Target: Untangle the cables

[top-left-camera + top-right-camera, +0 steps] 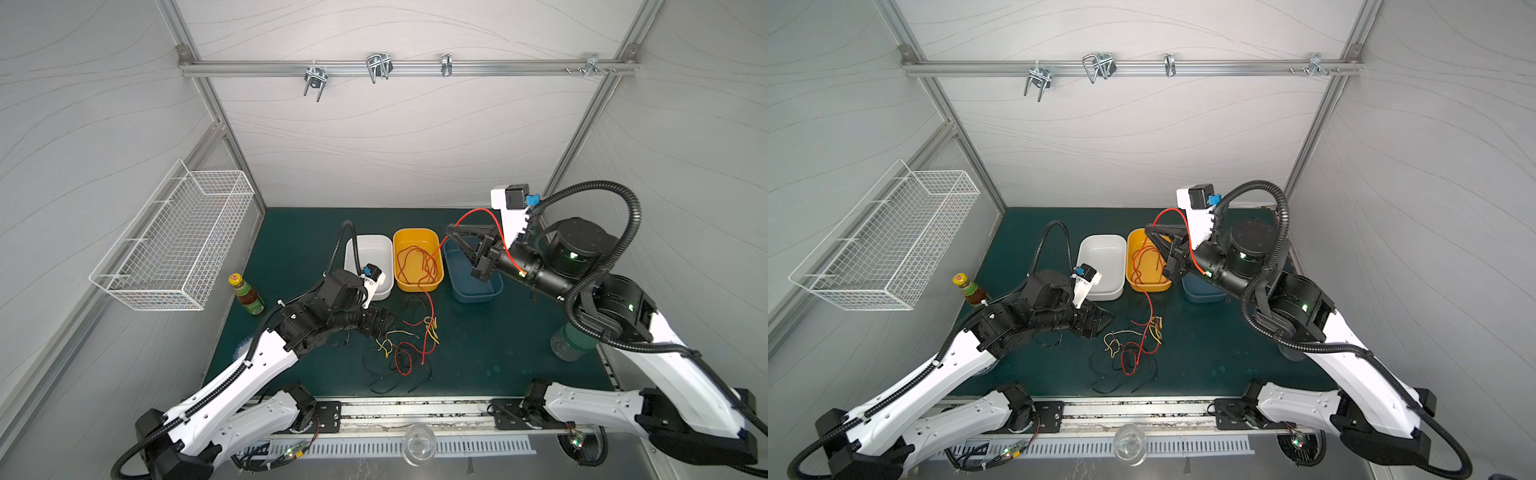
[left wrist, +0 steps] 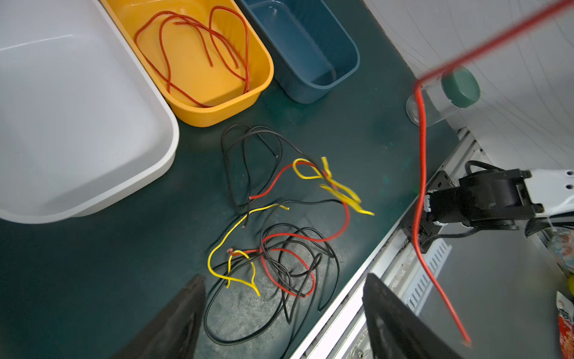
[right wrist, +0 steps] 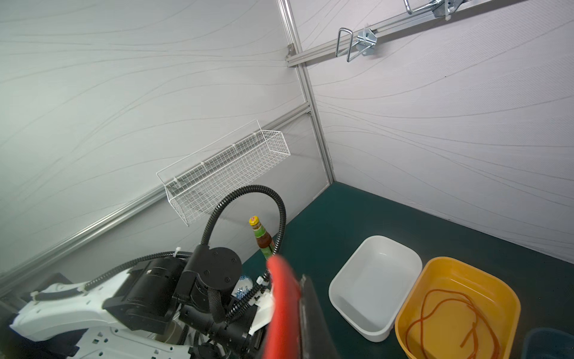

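**Cables** [image 1: 405,353], red, black and yellow, lie tangled on the green mat [image 1: 478,340] just in front of the yellow bin [image 1: 415,231], which holds loose red strands [image 2: 198,40]. The right gripper [image 1: 452,229] is clamped on one red cable [image 1: 477,210] raised above the bins. The left gripper [image 1: 386,323], jaws wide and empty, hovers beside the tangle.

Pale wavy-lined walls [image 1: 395,137], dark-green tabletop [image 1: 478,353]

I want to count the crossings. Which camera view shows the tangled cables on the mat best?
The left wrist view: the tangled cables lie mid-view, close and sharp. Both top views show them small and thin. The right wrist view shows none of the tangle.
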